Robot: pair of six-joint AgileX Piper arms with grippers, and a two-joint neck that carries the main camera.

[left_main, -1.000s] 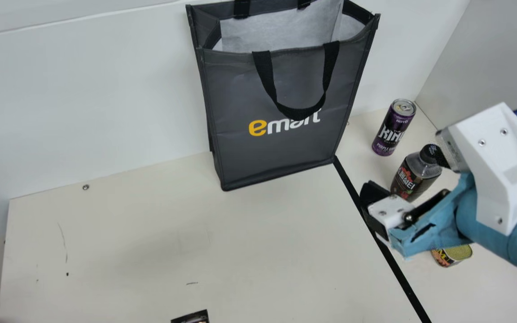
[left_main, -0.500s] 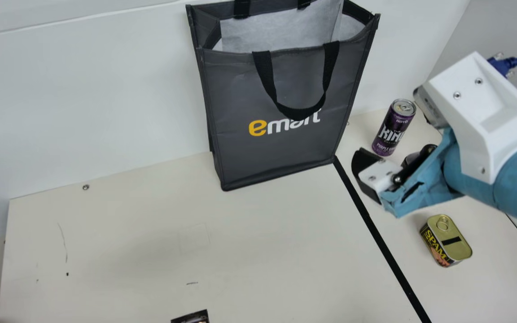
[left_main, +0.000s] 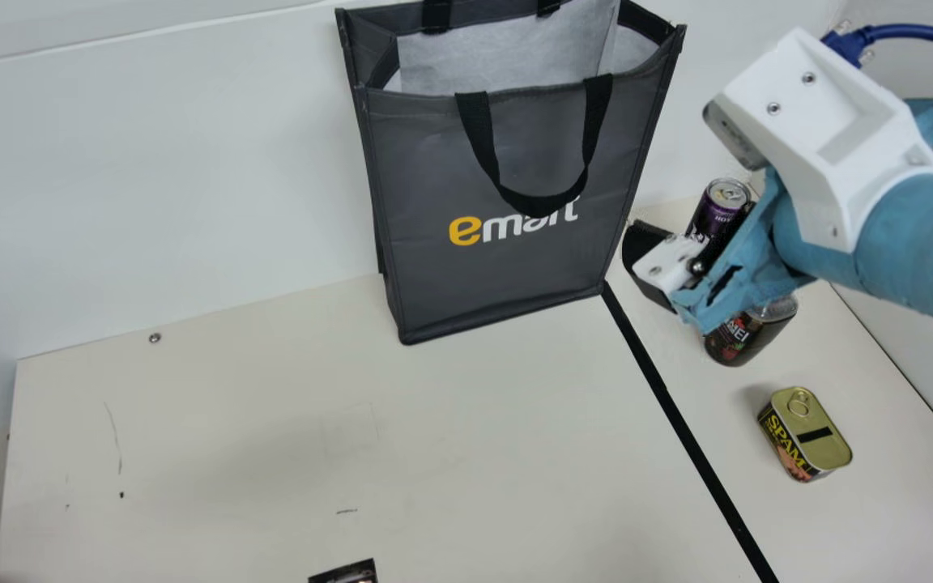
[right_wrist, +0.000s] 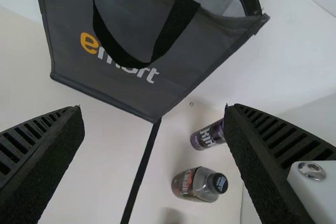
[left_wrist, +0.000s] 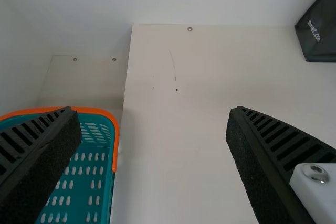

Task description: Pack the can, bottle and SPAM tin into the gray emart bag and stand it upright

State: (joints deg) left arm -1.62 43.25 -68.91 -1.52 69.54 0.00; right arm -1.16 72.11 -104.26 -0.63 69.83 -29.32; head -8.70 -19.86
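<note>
Upright against the back wall stands the gray emart bag, its top open. In the main view my right gripper hovers right of the bag, in front of the purple can and the dark bottle, partly covering both. The SPAM tin lies nearer the front right. The right wrist view shows my right gripper open with nothing held, the bag, the can and the bottle. In the left wrist view, my left gripper is wide open and holds nothing; the bag's corner shows.
A teal basket with an orange rim stands beside the table in the left wrist view. A black strip runs along the table between the bag and the tin. A dark printed object pokes in at the front edge.
My right arm has moved up and toward the back wall, leftward in the main view, uncovering the SPAM tin and part of the bottle and now covering part of the can. The bag has not moved.
</note>
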